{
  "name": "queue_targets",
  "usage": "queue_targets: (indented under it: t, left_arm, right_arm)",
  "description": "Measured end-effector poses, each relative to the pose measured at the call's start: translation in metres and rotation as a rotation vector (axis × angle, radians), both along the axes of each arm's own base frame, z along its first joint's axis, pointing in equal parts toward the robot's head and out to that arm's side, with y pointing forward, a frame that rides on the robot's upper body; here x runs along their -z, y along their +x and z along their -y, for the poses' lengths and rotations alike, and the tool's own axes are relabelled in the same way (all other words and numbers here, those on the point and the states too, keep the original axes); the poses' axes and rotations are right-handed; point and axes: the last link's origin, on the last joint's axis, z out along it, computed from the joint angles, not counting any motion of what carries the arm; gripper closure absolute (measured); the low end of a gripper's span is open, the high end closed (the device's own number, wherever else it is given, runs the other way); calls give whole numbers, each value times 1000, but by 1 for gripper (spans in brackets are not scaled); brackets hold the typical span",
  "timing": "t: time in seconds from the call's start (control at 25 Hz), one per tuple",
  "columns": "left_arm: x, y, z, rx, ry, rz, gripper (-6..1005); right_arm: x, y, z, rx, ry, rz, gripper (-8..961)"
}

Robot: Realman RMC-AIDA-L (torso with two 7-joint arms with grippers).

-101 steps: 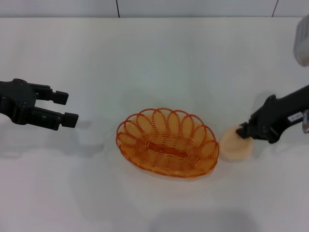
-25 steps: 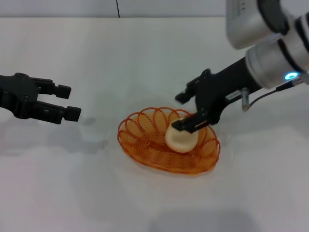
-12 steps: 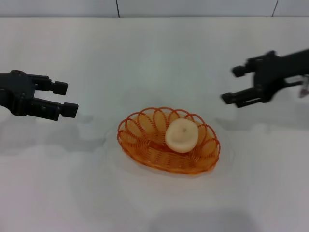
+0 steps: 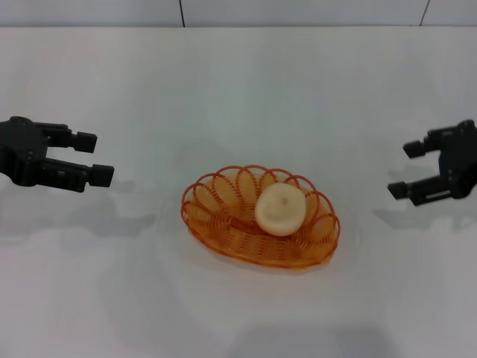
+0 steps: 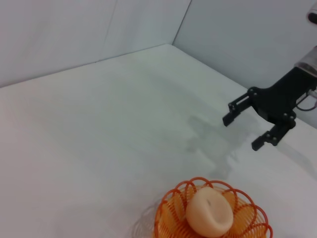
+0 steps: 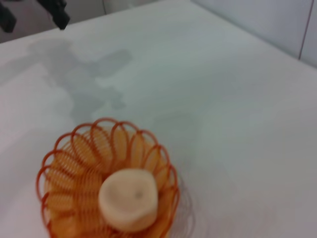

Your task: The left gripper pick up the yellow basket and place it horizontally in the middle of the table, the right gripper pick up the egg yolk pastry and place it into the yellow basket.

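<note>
Now the right gripper (image 4: 408, 170) hangs with its two prongs spread apart and nothing between them, well off to the right of the yellow basket (image 4: 223, 224) and a little farther from the robot than it. Its prong tips point back toward the basket. The left gripper (image 4: 91, 157) mirrors it on the other side: prongs parted, empty, tips aimed at the basket, well apart from the rim.

Between the two, the basket sits flat on the table (image 4: 246, 97), roughly central, its long axis running left to right with a slight slant, the right end lying nearer the robot. The egg yolk pastry (image 4: 280, 209) lies inside it, toward the right half, dimple up. In the right wrist view the pastry (image 6: 128, 199) seems to rest against the looped wall on that side rather than dead centre on the wire base, though the angle makes this hard to settle.

Judging by how things lie, both placements look done: basket set crosswise in the middle, pastry in it. The right gripper is somewhat the nearer one to the pastry, so any nudge would fall to it, reaching leftward over the right end of the rim. Otherwise only pulling both arms clear remains.
</note>
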Motion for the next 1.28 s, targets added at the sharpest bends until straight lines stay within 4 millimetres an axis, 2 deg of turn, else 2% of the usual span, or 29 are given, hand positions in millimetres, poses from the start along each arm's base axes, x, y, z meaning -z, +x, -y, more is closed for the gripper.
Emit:
queue_targets:
  t: [0.36,1.28]
  left_arm:
    - [1,-4,3,-2,6,4,110]
    - [2,1,1,11,3,10,110]
  right_arm:
    - [3,13,12,8,-46,-1,178]
    - [3,-1,6,-62,-45,-28,178]
